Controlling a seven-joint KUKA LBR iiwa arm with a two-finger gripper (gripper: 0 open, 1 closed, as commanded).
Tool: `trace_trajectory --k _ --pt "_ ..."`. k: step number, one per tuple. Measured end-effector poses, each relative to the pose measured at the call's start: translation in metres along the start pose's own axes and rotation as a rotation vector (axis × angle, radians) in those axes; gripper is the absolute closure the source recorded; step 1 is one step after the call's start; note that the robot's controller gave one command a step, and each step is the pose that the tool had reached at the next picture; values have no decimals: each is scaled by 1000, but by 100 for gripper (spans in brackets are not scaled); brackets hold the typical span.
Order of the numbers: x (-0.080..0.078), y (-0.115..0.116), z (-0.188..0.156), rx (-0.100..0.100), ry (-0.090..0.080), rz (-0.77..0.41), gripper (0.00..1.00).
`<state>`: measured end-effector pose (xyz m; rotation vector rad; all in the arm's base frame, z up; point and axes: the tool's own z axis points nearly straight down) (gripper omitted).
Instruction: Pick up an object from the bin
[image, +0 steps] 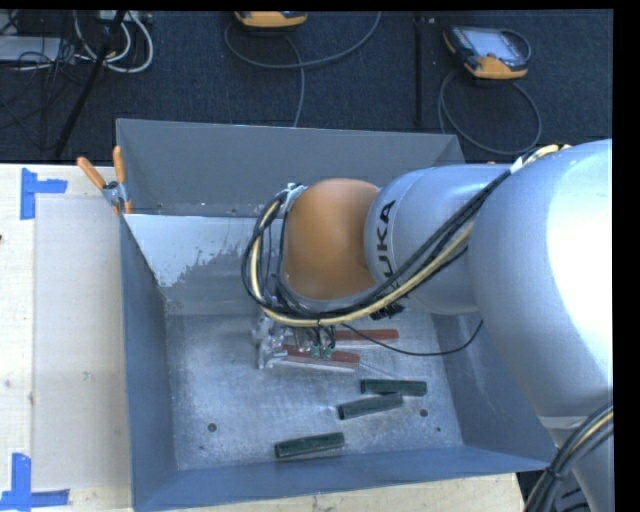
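In the middle of the frame, below the orange cover (320, 240) on the wrist, the hand (272, 354) sits low over the floor of the grey bin (150, 330). Its metal tip stands at the left end of a reddish flat stick (338, 357). Whether the hand is open or closed, or has hold of anything, I cannot tell, since cables and the wrist hide most of it. The stick's long axis runs nearly left to right across the frame, reaching from the hand toward the right. A grasp would probably need to close across that narrow width, not along its length. Whether the stick's end is already inside the hand or just beside it is unclear. A second reddish piece (378, 338) lies just up and right of it, partly under the arm. Three dark bars lie apart toward the lower right: one (393, 387) near the right wall, one (370, 406) just below it, and one (309, 446) close to the front wall.
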<state>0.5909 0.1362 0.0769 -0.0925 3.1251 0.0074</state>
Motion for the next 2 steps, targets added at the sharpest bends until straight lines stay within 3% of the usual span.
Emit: trace_trajectory --k 1,2 --pt "0 0 0 0 0 0 100" --pt "1 -10 -155 3 11 -1 100"
